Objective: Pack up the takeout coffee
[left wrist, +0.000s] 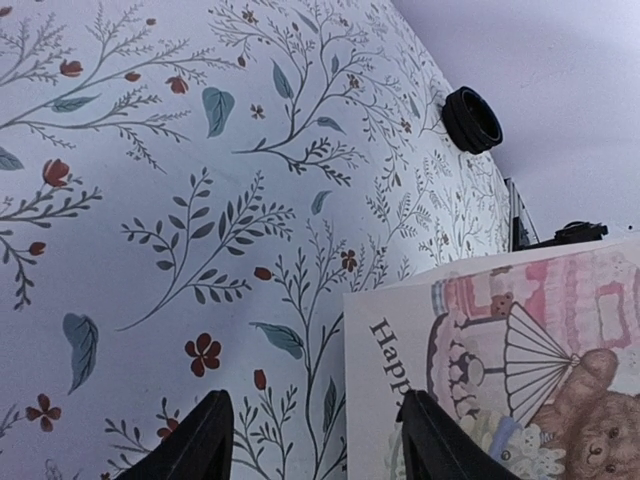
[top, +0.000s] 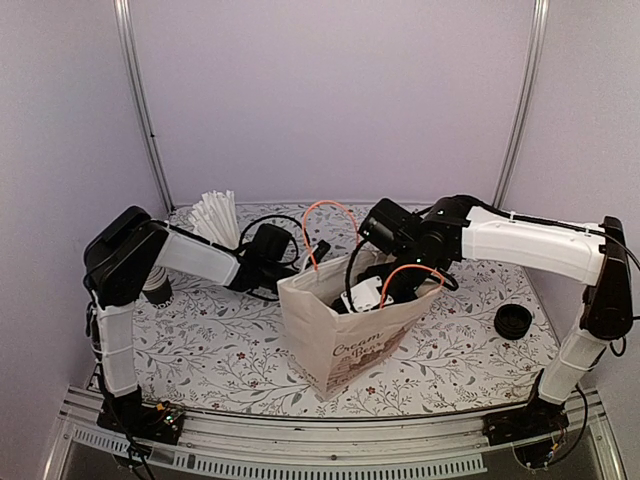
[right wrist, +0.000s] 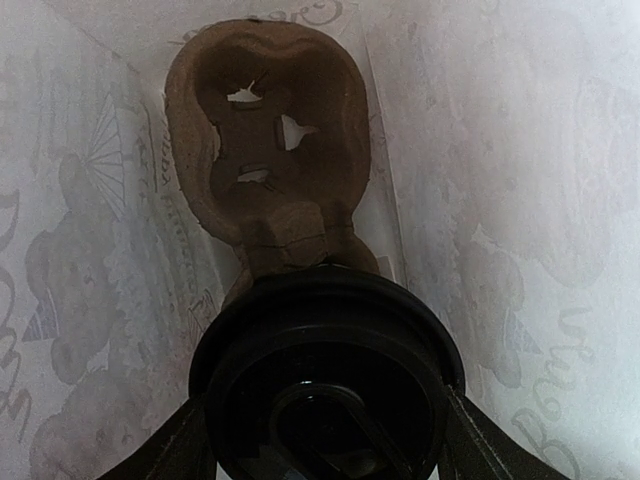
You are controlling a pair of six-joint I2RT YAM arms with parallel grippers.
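The takeout coffee, a black cup with a round black lid, is clamped between my right gripper's fingers inside the white printed paper bag. It hangs above a brown pulp cup carrier at the bag's bottom. In the top view my right gripper reaches down into the bag's open mouth, and the cup itself is hidden there. My left gripper is at the bag's left upper edge. In the left wrist view it is open, one finger over the table and one over the bag's printed face.
A holder of white straws stands at the back left. A stack of lidless black cups sits behind my left arm. A low stack of black lids lies right of the bag and also shows in the left wrist view. The bag's orange handles stick up.
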